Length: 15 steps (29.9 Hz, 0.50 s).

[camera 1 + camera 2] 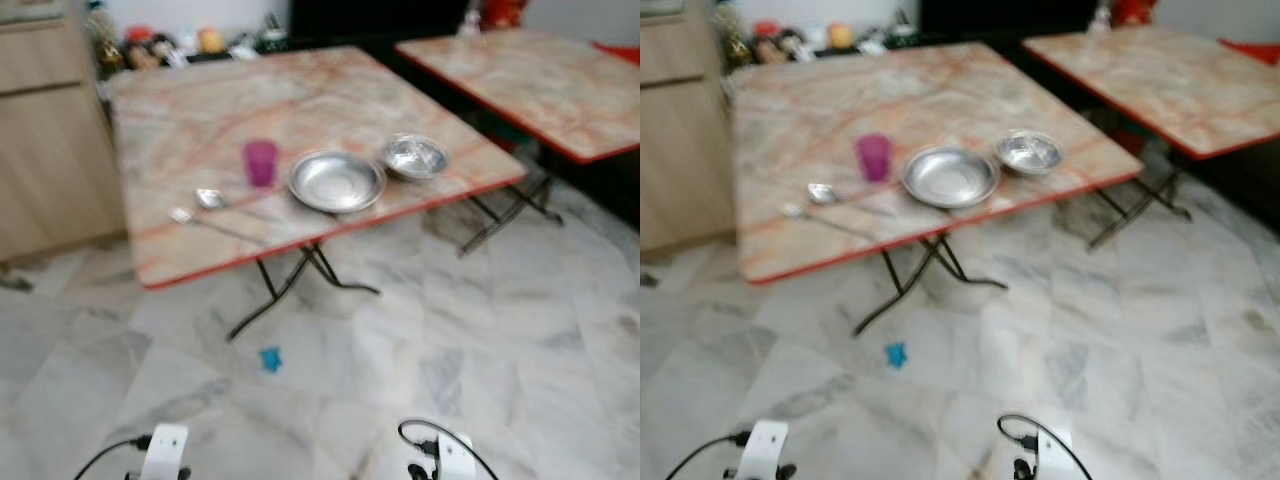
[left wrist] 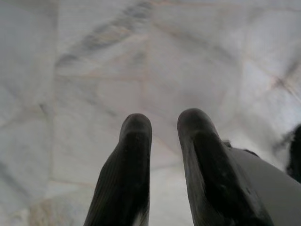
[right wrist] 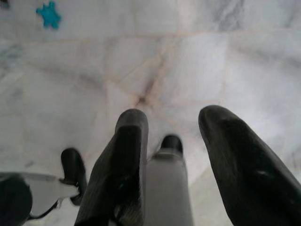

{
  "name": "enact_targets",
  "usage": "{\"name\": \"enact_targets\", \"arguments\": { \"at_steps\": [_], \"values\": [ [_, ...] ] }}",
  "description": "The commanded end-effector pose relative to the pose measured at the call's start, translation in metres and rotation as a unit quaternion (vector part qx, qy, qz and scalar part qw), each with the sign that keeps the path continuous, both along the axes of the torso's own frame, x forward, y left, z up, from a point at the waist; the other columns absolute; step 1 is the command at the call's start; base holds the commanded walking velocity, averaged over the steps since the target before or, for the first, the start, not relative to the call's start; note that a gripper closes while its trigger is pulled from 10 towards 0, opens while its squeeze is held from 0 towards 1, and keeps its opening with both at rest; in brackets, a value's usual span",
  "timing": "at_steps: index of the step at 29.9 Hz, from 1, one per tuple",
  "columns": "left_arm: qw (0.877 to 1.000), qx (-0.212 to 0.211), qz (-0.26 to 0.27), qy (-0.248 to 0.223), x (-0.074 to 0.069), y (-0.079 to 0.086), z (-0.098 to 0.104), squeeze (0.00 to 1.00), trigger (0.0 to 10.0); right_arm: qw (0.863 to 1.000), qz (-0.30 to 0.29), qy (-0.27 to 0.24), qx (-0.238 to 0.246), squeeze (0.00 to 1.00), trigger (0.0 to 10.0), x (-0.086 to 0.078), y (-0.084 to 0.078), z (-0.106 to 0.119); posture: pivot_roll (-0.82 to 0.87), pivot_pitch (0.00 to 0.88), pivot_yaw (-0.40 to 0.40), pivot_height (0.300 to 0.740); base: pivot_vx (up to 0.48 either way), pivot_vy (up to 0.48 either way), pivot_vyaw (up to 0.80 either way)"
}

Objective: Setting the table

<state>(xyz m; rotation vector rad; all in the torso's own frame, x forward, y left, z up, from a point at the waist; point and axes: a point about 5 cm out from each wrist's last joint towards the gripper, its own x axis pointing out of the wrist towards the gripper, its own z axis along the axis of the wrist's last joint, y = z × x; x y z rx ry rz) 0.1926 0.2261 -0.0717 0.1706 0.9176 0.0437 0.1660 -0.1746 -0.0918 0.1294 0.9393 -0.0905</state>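
A marble-topped folding table (image 1: 200, 110) with a red edge stands ahead of me. Near its front edge lie a purple cup (image 1: 261, 162), a wide steel plate (image 1: 337, 181) and a steel bowl (image 1: 414, 156). A spoon (image 1: 211, 198) and a fork (image 1: 200, 222) lie left of the cup. Both arms hang low, well short of the table: left arm (image 1: 165, 450), right arm (image 1: 450, 455). My left gripper (image 2: 164, 125) and right gripper (image 3: 174, 122) point down at the marble floor, fingers apart and holding nothing.
A second marble table (image 1: 540, 80) stands to the right, with a gap between the two. A wooden cabinet (image 1: 50, 130) flanks the left side. Small items (image 1: 170, 45) crowd the back wall. A blue scrap (image 1: 270, 358) lies on the floor before the table's black legs (image 1: 300, 280).
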Motion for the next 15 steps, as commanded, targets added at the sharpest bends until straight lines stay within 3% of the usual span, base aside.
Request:
{"name": "enact_targets", "arguments": {
  "at_steps": [1,12,15],
  "values": [
    [1.0,-0.001,0.001,0.021,-0.0122,-0.0009,-0.0066,0.0,10.0,1.0,-0.002,0.005,-0.006,0.0,10.0,-0.0033,-0.0033,-0.0011,0.12,0.037,-0.033,0.74,0.0,-0.304,0.0],
    [1.0,-0.004,0.001,0.018,-0.0112,-0.0017,-0.0062,0.0,10.0,1.0,-0.005,0.0,-0.007,0.0,10.0,-0.0023,-0.0039,-0.0004,0.12,0.037,-0.035,0.74,0.0,-0.301,0.0],
    [1.0,-0.008,0.006,0.017,-0.0113,-0.0021,-0.0063,0.0,10.0,1.0,-0.005,0.0,-0.007,0.0,10.0,-0.0021,-0.0038,-0.0004,0.13,0.038,-0.035,0.74,0.0,0.0,0.0]
  ]
}}
